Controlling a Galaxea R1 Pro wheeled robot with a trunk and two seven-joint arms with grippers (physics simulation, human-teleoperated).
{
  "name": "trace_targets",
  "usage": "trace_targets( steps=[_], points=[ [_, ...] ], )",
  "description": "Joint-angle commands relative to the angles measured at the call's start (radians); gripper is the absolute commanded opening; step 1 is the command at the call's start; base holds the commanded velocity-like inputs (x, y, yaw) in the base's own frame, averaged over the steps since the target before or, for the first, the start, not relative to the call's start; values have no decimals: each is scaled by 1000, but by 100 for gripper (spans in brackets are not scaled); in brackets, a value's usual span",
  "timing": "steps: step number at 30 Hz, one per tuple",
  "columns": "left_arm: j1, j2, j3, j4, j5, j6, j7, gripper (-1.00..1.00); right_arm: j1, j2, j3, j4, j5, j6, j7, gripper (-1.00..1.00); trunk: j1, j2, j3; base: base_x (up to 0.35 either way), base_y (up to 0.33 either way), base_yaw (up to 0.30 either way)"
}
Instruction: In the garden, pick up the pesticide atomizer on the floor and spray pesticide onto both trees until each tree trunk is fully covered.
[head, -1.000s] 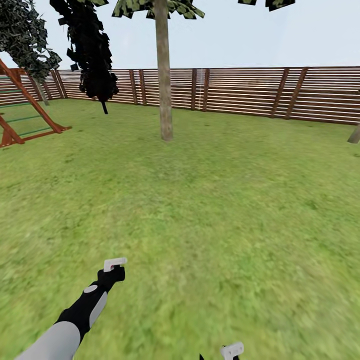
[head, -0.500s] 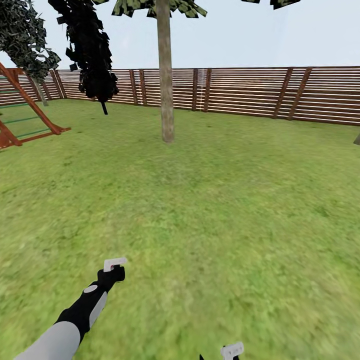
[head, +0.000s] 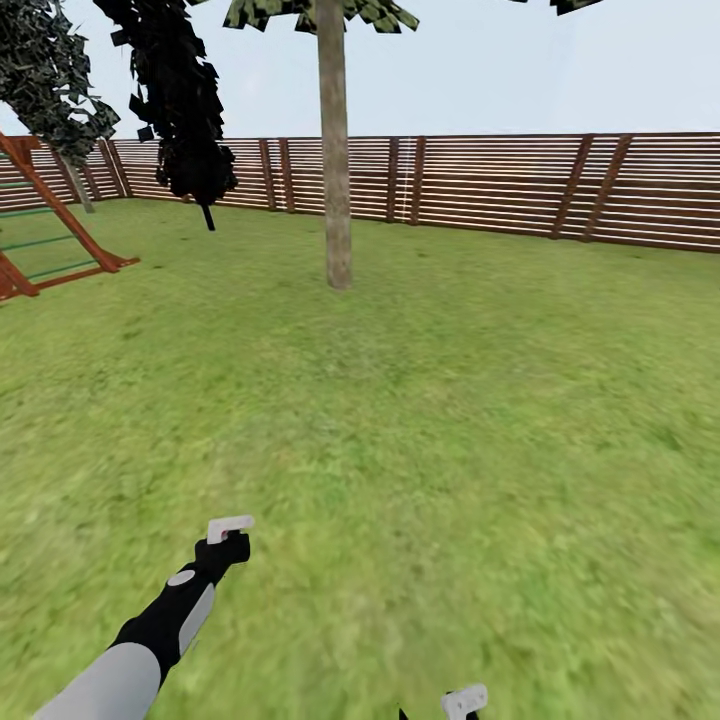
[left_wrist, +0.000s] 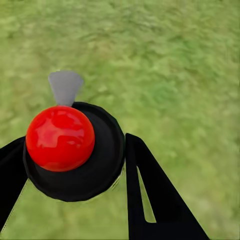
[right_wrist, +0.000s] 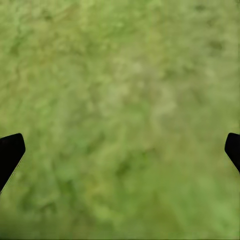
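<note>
The left tool (left_wrist: 75, 165) is clenched around the small dark pesticide atomizer with its grey nozzle and red round cap (left_wrist: 60, 137), so the pick-up looks done. The right tool (right_wrist: 120, 150), its black fingers spread wide over the flat green lawn (head: 450, 420), is released and empty. The thick mottled grey-brown tree trunk (head: 335, 170) stands well ahead near the brown slatted wooden fence (head: 500, 185), bare of white specks, so by my judgement all the spraying remains.

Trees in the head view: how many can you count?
3: a thick trunk mid-lawn, a dark columnar tree by the fence, another leafy tree far left. Others may be out of frame.
</note>
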Motion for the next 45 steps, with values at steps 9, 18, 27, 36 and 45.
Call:
trace_targets(
  steps=[9,18,27,36,45],
  points=[
    [0,1,0,0,0,0,0,-100,0,0,0,0,0,0,0,100,0,0,0,310,118,0],
    [0,1,0,-1,0,0,0,-100,0,0,0,-1,0,0,0,100,0,0,0,311,118,0],
    [0,1,0,0,0,0,0,-100,0,0,0,0,0,0,0,100,0,0,0,311,118,0],
    [0,1,0,0,1,0,0,-100,0,0,0,0,0,0,0,100,0,0,0,311,118,0],
    [0,1,-1,0,1,0,0,-100,0,0,0,0,0,0,0,100,0,0,0,314,118,0]
  ],
)
